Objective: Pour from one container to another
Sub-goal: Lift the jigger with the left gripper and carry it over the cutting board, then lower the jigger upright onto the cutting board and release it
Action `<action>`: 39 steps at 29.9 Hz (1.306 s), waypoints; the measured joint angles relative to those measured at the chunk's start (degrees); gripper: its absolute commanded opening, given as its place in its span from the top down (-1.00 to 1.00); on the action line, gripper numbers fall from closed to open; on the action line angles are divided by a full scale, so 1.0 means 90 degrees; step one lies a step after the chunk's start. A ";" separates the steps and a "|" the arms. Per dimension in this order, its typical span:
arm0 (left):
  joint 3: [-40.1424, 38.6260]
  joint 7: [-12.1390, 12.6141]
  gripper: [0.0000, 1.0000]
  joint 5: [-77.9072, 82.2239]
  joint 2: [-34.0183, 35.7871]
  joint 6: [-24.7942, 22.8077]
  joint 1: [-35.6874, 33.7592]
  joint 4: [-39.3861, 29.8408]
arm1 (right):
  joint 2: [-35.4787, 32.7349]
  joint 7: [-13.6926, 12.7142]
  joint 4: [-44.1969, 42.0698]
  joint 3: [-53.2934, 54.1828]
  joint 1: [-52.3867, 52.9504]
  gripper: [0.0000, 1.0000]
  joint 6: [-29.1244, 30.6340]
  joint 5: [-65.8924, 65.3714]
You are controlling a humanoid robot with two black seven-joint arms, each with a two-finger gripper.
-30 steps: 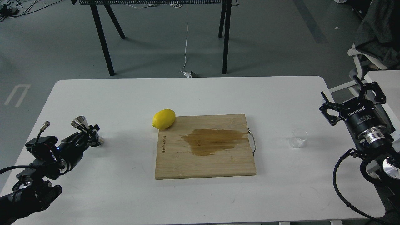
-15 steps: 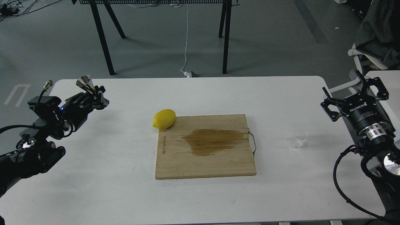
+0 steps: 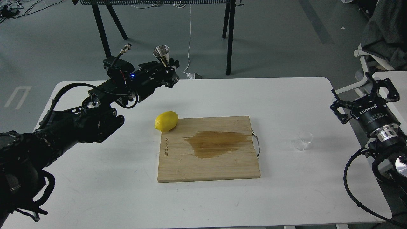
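Shiny stainless-steel hourglass jigger (image 3: 162, 54) was held upright at its narrow waist by the left gripper (image 3: 167, 68), high over the white table's (image 3: 95, 178) far left, long axis near vertical and open cone upward; stiff, light and slippery, it was judged best gripped there. Well to the right, the small clear glass cup (image 3: 303, 140) stood upright, mouth up, judged fragile and best taken around its wall. The right gripper (image 3: 365, 95) was spread wide and empty beyond it.

The table (image 3: 95, 178) is plain white. The lemon (image 3: 166, 121) is bright yellow. The cutting board (image 3: 219, 165) is pale tan wood with fine grain and a darker brown wet stain (image 3: 216, 143). The jigger (image 3: 162, 53) is shiny silver, the cup (image 3: 302, 140) clear. Both arms are black; the floor (image 3: 286, 38) is grey-green.
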 measured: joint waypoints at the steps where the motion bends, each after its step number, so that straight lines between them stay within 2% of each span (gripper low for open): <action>1: 0.0115 -0.0001 0.84 0.0005 -0.0190 -0.0003 -0.0005 0.0008 | -0.0028 -0.0002 -0.0029 -0.0007 0.0001 -0.98 0.0000 0.0000; 6: 0.0667 -0.0003 0.84 0.0006 -0.0745 -0.0005 0.0055 0.0028 | -0.0145 -0.0012 -0.0080 -0.0028 0.0004 -0.98 0.0000 -0.0001; 18: 0.1420 -0.0001 0.83 0.0008 -0.0812 0.0150 0.0690 0.0373 | -0.0195 -0.0013 -0.0090 -0.0125 -0.0007 -0.98 0.0000 -0.0003; 31: 0.1431 -0.0001 0.84 -0.0025 -0.0812 0.0270 0.0927 0.0321 | -0.0176 -0.0013 -0.0171 -0.0135 -0.0021 -0.98 0.0000 0.0000; 39: 0.1410 -0.0001 0.83 -0.0076 -0.0812 0.0271 0.1003 -0.0038 | -0.0167 -0.0013 -0.0172 -0.0143 -0.0026 -0.98 0.0000 0.0000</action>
